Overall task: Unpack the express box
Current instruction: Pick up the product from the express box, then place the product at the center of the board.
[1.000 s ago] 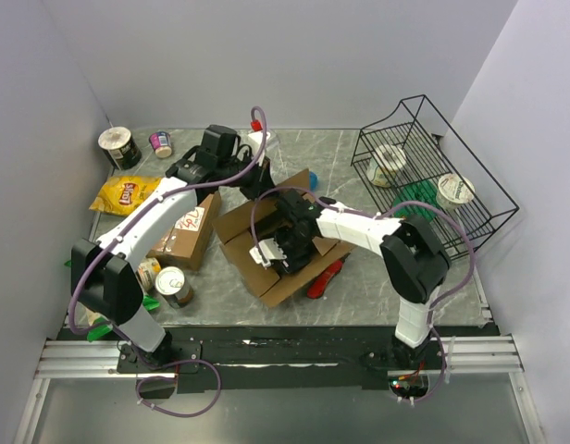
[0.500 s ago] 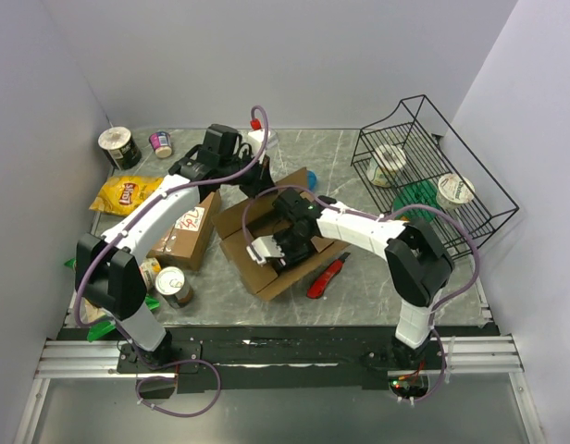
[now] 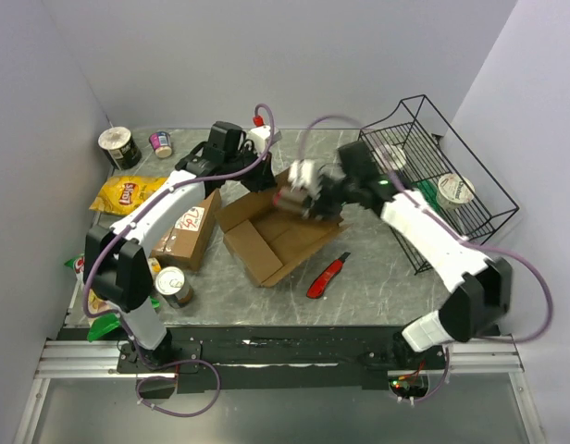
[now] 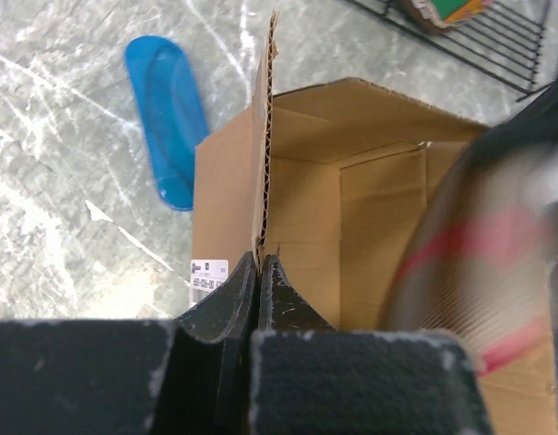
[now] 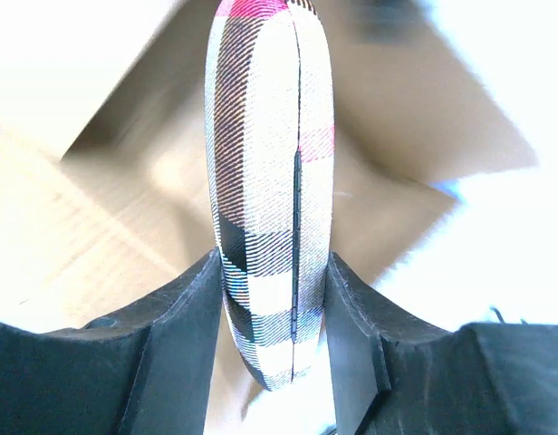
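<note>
Over the marble table (image 3: 377, 277) we see our left pincer (image 4: 258, 272) clamped on the box flap (image 4: 265, 136), our right pincer (image 5: 274, 265) gripping a plaid case (image 5: 265, 127), the box (image 3: 285, 242) beneath it.

box (image 3: 257, 250) centre | knife (image 3: 328, 277) right of it | basket (image 3: 424, 139) far right

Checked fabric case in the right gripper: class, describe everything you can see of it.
The beige checked fabric case is oblong and rounded, crossed by black, white and red stripes, with a dark seam down its middle. The right gripper clamps it from both sides, edge towards the wrist camera, over the open brown cardboard box.
</note>
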Available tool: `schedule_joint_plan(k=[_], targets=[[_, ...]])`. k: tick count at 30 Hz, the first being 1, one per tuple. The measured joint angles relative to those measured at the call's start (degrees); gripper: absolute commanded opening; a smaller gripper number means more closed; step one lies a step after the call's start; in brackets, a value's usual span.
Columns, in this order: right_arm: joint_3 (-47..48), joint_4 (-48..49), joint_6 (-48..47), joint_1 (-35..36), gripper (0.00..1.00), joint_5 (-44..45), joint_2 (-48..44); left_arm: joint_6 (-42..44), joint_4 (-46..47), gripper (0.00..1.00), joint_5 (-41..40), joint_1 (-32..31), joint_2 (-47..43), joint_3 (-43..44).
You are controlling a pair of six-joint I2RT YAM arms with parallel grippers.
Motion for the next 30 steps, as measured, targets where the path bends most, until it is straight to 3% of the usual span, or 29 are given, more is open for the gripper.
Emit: schedule_joint_plan(k=[5,9,18,23,24,25,26,28,29,30], targets=[[-3.1,10.1,14.1,-9.8,0.0,-3.2,-7.8,0.0,-0.3,0.01,-2.5,0.3,1.9,0.8],[-3.8,13.8,25.5,-14.6,0.0,-2.3,-8.5,-1.2,-0.8,0.01,-5.8,2.1,1.9,1.5],[-3.3,14.8,41.4,-18.0,0.0,9.6,3.6,-14.0,0.4,0.01,-10.6,16.2,4.3,1.9],[-2.5,14.8,45.0,-18.5,0.01,12.2,12.8,-22.2,3.6,0.01,-10.3,17.5,13.7,8.4],[-2.1,14.8,45.4,-18.6,0.06,12.6,14.3,-23.5,4.6,0.08,-10.1,17.2,15.8,10.2],[-1.6,14.8,45.6,-18.6,0.15,12.9,16.1,-24.5,5.6,0.24,-10.0,17.0,17.6,12.0],[-1.0,14.8,45.7,-18.6,0.34,13.1,17.7,-25.0,6.4,0.46,-10.0,16.7,19.1,13.6],[-0.1,14.9,45.8,-18.7,0.5,13.0,20.4,-25.7,7.4,0.62,-10.2,16.5,20.9,15.4],[0.1,14.9,45.8,-18.7,0.62,12.8,21.0,-25.8,7.6,0.79,-10.3,16.4,21.1,15.5],[0.2,14.9,45.9,-18.7,0.67,12.6,21.5,-26.1,7.5,0.84,-10.2,16.4,21.1,15.5]])
